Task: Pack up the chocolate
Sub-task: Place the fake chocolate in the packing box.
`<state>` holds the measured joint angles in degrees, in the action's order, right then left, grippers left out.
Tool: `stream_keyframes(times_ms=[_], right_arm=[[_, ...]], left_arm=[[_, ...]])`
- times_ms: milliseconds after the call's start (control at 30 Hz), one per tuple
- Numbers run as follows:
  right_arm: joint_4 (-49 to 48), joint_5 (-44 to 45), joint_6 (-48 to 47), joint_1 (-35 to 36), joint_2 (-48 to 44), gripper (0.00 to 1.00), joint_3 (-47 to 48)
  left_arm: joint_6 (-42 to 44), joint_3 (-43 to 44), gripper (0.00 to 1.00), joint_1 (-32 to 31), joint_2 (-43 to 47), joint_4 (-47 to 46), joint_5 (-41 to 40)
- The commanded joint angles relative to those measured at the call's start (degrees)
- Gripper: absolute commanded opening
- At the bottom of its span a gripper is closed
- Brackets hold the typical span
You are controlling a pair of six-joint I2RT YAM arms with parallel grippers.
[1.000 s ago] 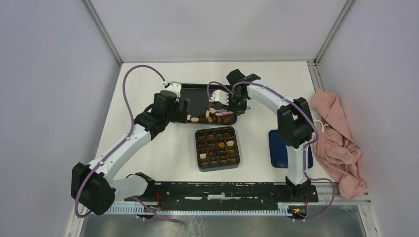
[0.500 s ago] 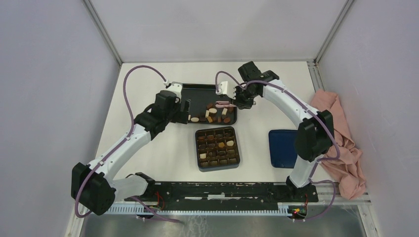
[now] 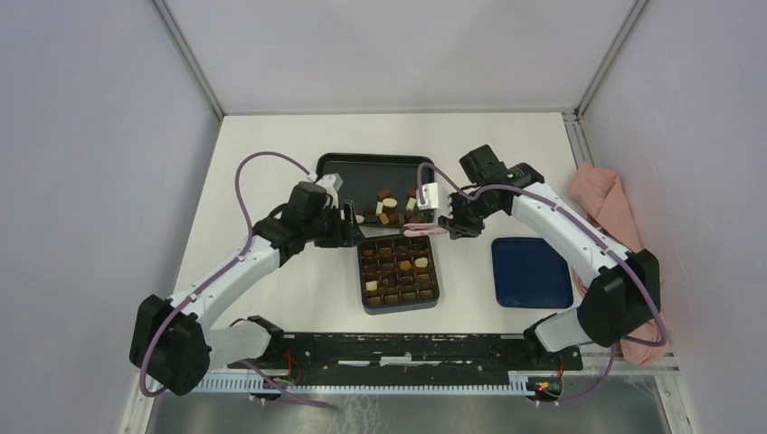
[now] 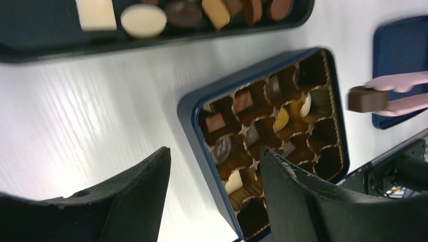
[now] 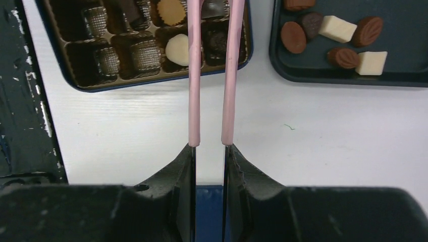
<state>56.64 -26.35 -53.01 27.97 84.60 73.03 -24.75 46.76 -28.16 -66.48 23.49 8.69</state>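
Top external: chocolate [image 3: 389, 206] is seen on a tray [image 3: 348, 172] beyond the box [image 3: 398, 271].
Left wrist: left gripper [image 4: 214, 161] is spread wide, empty; a brown piece [image 4: 367, 99] is held beside the box.
Right wrist: pink tweezers [image 5: 194, 75] are clamped by right gripper [image 5: 209, 151].

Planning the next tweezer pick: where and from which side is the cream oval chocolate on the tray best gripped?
Probably pinch the cream oval chocolate across its narrow width, straight down from above. It lies flat in the tray, and a white block and a dark piece crowd its long ends.
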Motion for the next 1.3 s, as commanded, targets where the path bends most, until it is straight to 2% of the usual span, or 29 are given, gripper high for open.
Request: stream_keyframes(times_ms=[0, 267, 733, 867, 1067, 1267], right_arm=[[0.14, -3.05, -1.2, 0.16, -4.59, 0.03, -2.76], [4.56, 0.19, -4.72, 2.16, -9.57, 0.04, -9.26], [1.22, 8.62, -3.41, 5.4, -10.68, 0.07, -16.06], [0.89, 8.74, -3.33, 5.76, -10.4, 0.16, -16.51], [0.36, 8.94, -3.32, 5.95, -10.24, 0.36, -16.26], [0.82, 7.8, -3.32, 5.9, -10.41, 0.42, -15.48]], left_arm=[[-8.76, -3.03, 0.7, -1.85, 0.48, -0.55, 2.23], [-8.43, -2.47, 0.69, -4.88, -0.45, -1.89, -0.37], [-0.88, 1.3, 0.7, -4.91, 0.41, -0.55, -6.51], [0.41, 2.03, 0.71, -4.93, 0.35, -0.39, -7.41], [2.07, 3.84, 0.71, -4.91, -0.4, 0.32, -8.5], [2.93, 4.55, 0.71, -4.89, -0.43, 0.42, -8.51]])
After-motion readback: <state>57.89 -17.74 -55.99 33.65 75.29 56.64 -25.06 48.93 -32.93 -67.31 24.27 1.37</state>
